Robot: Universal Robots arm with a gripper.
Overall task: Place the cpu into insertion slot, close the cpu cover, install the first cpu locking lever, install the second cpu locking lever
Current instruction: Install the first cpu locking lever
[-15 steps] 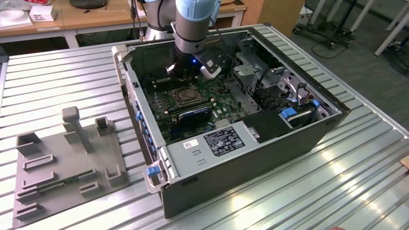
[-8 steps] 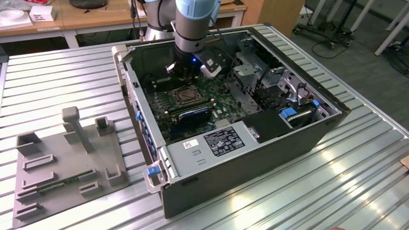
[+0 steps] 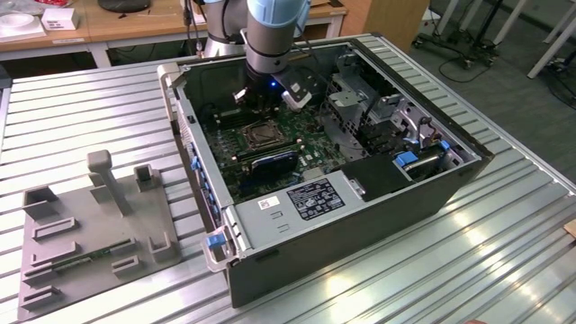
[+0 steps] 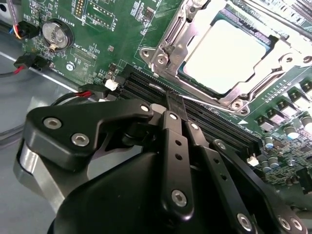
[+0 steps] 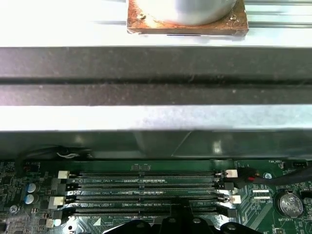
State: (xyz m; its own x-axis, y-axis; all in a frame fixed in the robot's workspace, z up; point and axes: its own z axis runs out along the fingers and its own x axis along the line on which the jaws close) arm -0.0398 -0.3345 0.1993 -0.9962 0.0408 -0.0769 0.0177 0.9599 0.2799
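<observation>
The gripper (image 4: 176, 100) is being shown with its fingers (image 4: 171, 126) pressed together, nothing visibly clamped between them; its tip is being held at a thin locking lever (image 4: 209, 101), just beside the black memory slots (image 5: 146, 187); the cpu (image 4: 226, 56) is being seated in the insertion slot (image 3: 263, 136), the cpu cover (image 4: 168, 41) lying closed over its edges; the motherboard (image 4: 97, 29) is being housed in an open computer case (image 3: 360, 223).

Arm (image 3: 267, 40) is a grey-silver tube with pale blue joint caps (image 3: 279, 12) and a tiny blue light (image 3: 272, 84) at its 6 o'clock end. Gripper (image 4: 176, 103) is matte black linkage bars dotted with shiny silver hex screws (image 4: 179, 197), plus a bare metal collar (image 4: 29, 170) around 8 o'clock.
</observation>
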